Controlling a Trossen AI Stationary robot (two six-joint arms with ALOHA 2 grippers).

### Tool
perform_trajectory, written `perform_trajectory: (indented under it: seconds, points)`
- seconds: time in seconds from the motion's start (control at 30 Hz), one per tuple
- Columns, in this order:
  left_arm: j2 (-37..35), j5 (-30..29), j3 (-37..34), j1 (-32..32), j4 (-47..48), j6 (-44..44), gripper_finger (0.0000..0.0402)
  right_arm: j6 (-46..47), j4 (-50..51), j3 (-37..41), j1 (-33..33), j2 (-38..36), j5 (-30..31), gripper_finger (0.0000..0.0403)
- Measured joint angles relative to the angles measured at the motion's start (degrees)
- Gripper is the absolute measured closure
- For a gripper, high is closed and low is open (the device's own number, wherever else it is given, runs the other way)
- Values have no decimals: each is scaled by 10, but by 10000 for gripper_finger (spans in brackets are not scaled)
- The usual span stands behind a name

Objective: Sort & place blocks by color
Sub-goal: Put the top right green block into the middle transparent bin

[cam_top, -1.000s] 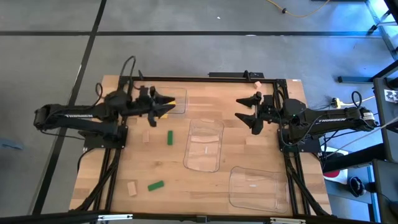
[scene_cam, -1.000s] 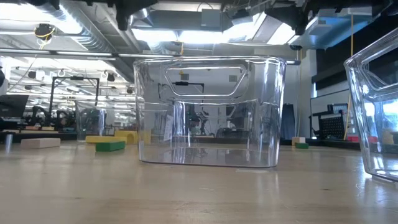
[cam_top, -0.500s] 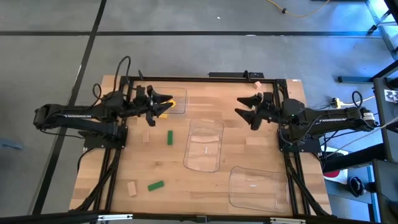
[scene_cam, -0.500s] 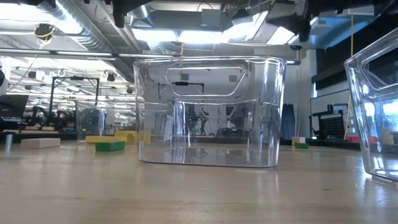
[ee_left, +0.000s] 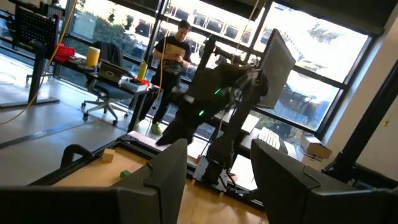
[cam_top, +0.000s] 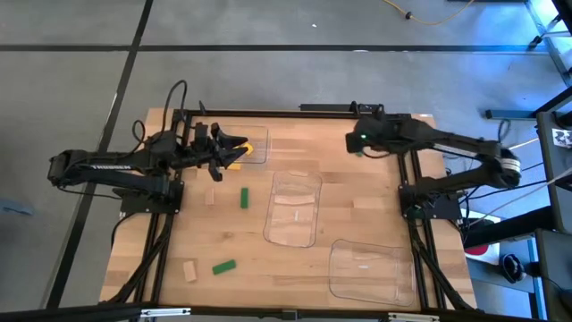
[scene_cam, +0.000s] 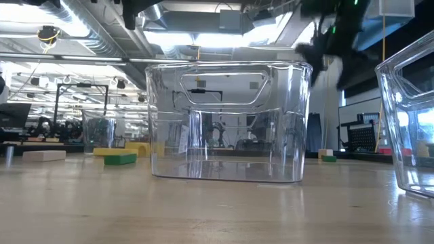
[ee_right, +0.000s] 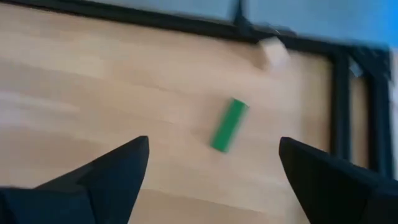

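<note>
three clear trays [cam_top: 294, 207] and several blocks scattered on the table: left gripper [cam_top: 234, 152] spread above a yellow block [cam_top: 239, 157], right gripper [ee_right: 211, 163] wide, empty, over a green block [ee_right: 228, 124].

Grey floor [cam_top: 268, 27] with dark tape lines surrounds the wooden desk [cam_top: 340, 224]. Large windows [ee_left: 311, 56] brighten the room, where a person [ee_left: 171, 68] stands near an office chair [ee_left: 109, 93].
</note>
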State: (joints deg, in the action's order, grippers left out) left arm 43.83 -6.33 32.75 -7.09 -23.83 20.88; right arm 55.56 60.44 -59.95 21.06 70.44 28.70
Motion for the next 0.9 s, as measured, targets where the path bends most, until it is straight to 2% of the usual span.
perform_trajectory:
  seconds: [0.13, 0.3, 0.4, 0.53, 0.8, 0.9]
  points:
    - [0, 0, 0, 0, 0, 0, 233, 65, -57, 94, 26, 35, -10, 40]
    - [0, 0, 0, 0, -3, 0, 233, 120, -210, 204, 41, 36, -47, 40]
    - [0, 0, 0, 0, -4, 0, 233, 117, -261, 215, 44, 44, -29, 40]
    - [0, 0, 0, 0, -14, 0, 233, 117, -281, 212, 54, 77, 16, 40]
    - [0, 0, 0, 0, -31, 1, 233, 140, -315, 212, 63, 166, 31, 41]
    - [0, 0, 0, 0, -32, 1, 233, 155, -321, 212, 66, 189, 35, 56]
